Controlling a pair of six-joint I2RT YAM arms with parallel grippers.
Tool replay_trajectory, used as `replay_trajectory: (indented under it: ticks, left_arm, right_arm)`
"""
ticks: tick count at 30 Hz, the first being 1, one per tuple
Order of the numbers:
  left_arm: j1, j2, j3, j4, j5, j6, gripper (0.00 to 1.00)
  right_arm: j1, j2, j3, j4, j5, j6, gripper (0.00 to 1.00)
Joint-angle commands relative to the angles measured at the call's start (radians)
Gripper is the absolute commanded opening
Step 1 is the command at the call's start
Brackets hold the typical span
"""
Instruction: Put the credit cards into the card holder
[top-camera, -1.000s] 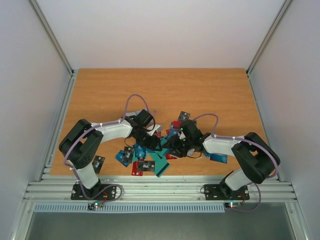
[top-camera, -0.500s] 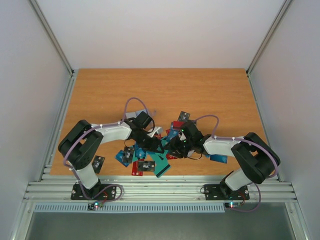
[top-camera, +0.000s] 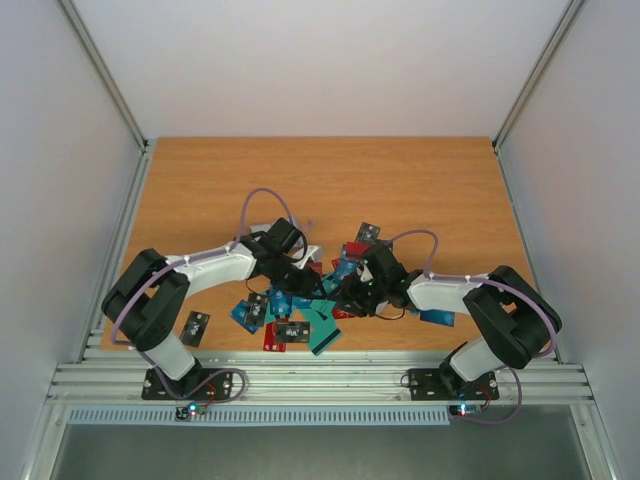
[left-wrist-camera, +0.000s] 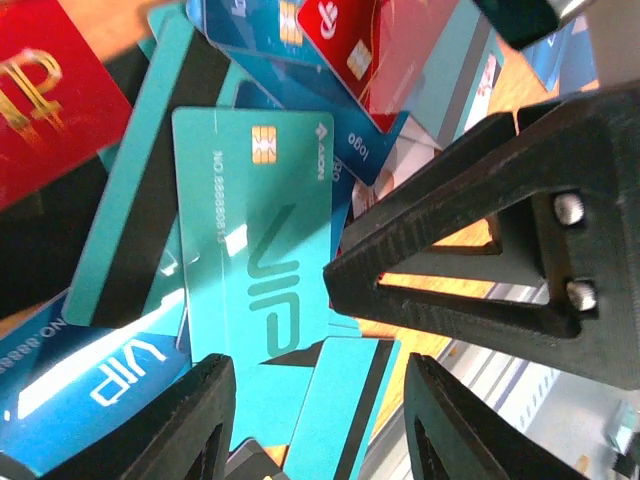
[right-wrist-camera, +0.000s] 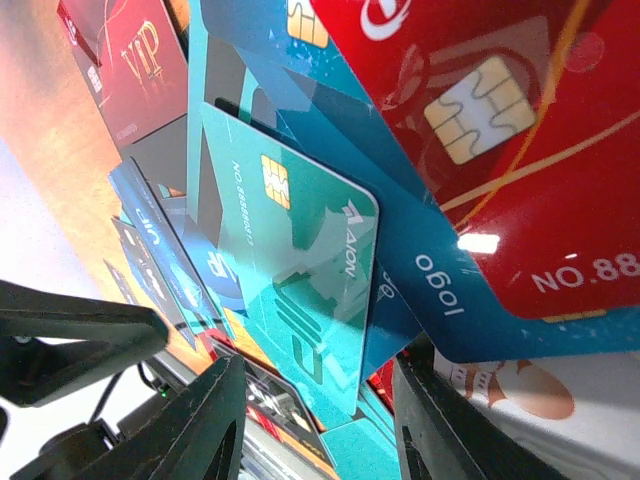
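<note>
Black fingers of the left pincer (left-wrist-camera: 318, 372) stand moderately apart with nothing between them, poised just over a teal rectangular plastic card marked VIP (left-wrist-camera: 250, 250). Facing it close by, the right pincer (right-wrist-camera: 315, 378) is likewise parted and seems to hold nothing. Both wrists pitch downward. The forearms reach inward from outward-bent elbows and nearly meet above the scattered heap of red, blue, teal and black credit cards (top-camera: 300, 328), which lies near the front middle of the wooden desk (top-camera: 330, 180).
</note>
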Motion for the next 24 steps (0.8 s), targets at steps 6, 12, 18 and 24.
replay_trajectory:
  ticks: [6,12,18,24]
  left_arm:
    - [-0.004,0.062,0.065,-0.060,-0.104,0.066,0.42]
    - [-0.005,0.119,0.073,-0.036,-0.091,0.068,0.35]
    - [-0.006,0.169,0.070,-0.027,-0.068,0.069,0.33]
    - [-0.038,0.162,0.054,-0.020,-0.055,0.052,0.32]
  right_arm:
    - [0.005,0.009,-0.047,0.016,0.012,-0.036,0.40]
    - [0.006,0.010,-0.060,0.025,0.012,-0.044,0.39]
    - [0.006,0.025,-0.054,0.045,0.004,-0.049,0.39]
    - [0.006,0.044,-0.050,0.073,-0.007,-0.051,0.37]
